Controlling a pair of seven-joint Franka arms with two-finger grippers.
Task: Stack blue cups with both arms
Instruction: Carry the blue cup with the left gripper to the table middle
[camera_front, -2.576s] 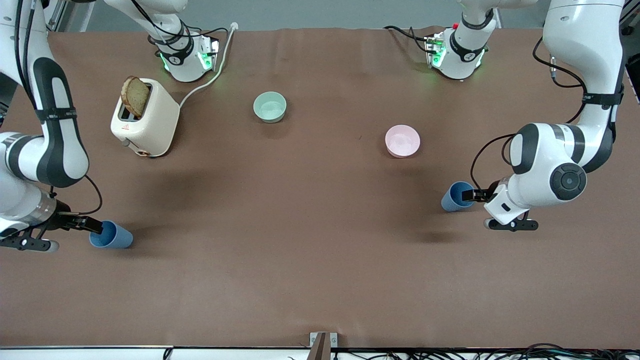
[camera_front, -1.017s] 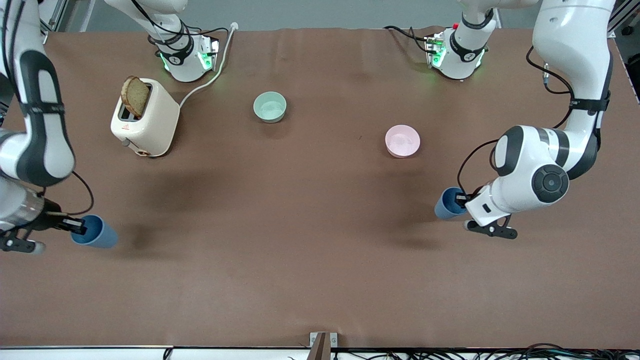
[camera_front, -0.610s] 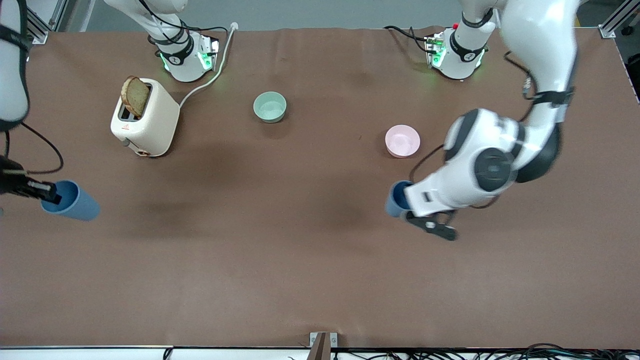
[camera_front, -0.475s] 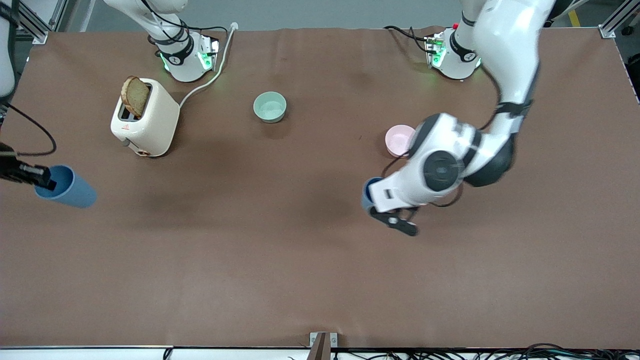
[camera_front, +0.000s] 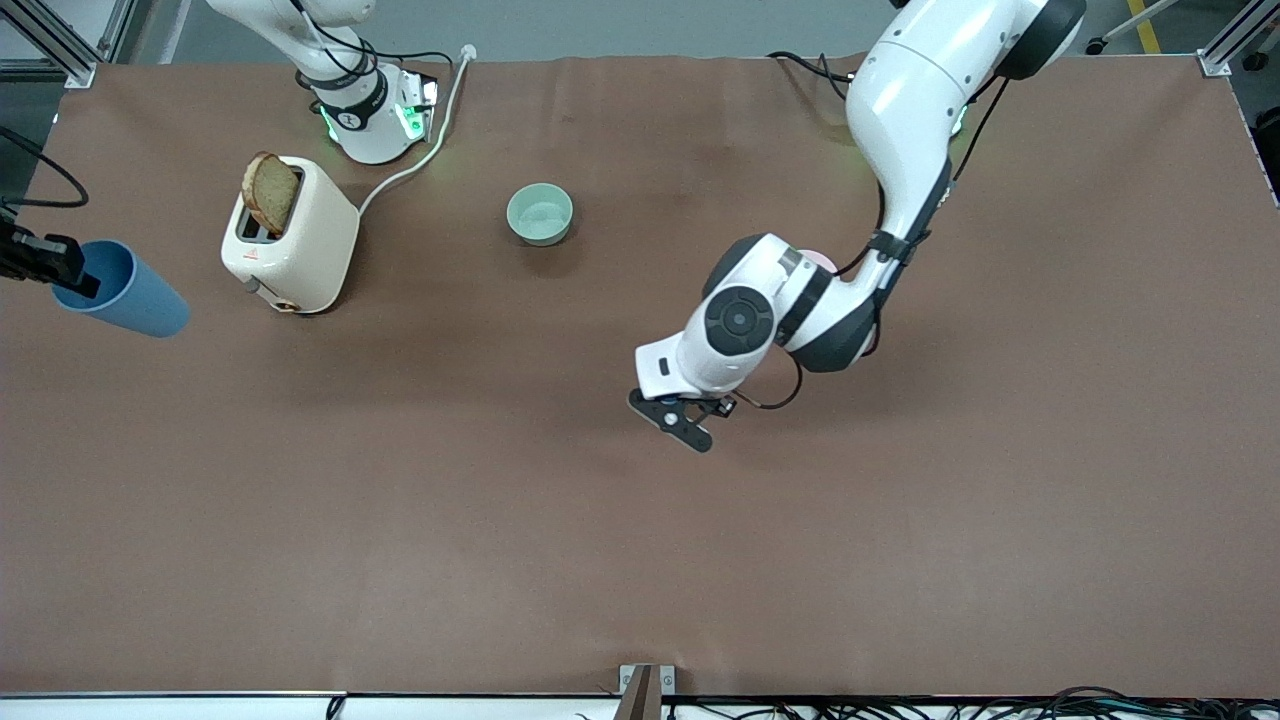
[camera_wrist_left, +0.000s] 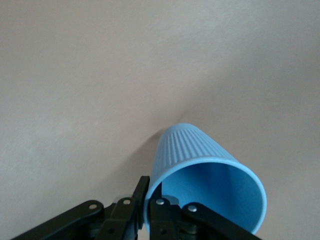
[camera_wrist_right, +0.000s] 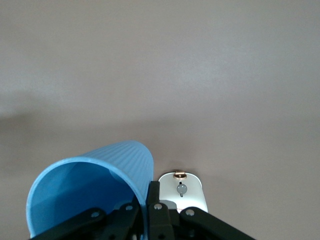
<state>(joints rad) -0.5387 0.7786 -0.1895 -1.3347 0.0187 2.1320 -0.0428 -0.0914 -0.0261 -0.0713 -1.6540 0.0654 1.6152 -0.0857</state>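
Observation:
My right gripper (camera_front: 68, 278) is shut on the rim of one blue cup (camera_front: 125, 300), which it holds tilted in the air over the table's edge at the right arm's end, beside the toaster. In the right wrist view the fingers (camera_wrist_right: 154, 192) pinch the cup's wall (camera_wrist_right: 95, 182). My left gripper (camera_wrist_left: 148, 192) is shut on the rim of the other blue cup (camera_wrist_left: 210, 180), over bare brown table. In the front view this cup and the fingers are hidden under the left arm's wrist (camera_front: 735, 320) over the table's middle.
A cream toaster (camera_front: 290, 240) with a bread slice (camera_front: 272, 192) stands near the right arm's base; it also shows in the right wrist view (camera_wrist_right: 182, 192). A pale green bowl (camera_front: 540, 213) sits mid-table. The pink bowl (camera_front: 822, 260) is mostly hidden by the left arm.
The left arm has swung its cup from the left arm's end of the table to over the middle. The right arm has lifted its cup higher, up level with the toaster.

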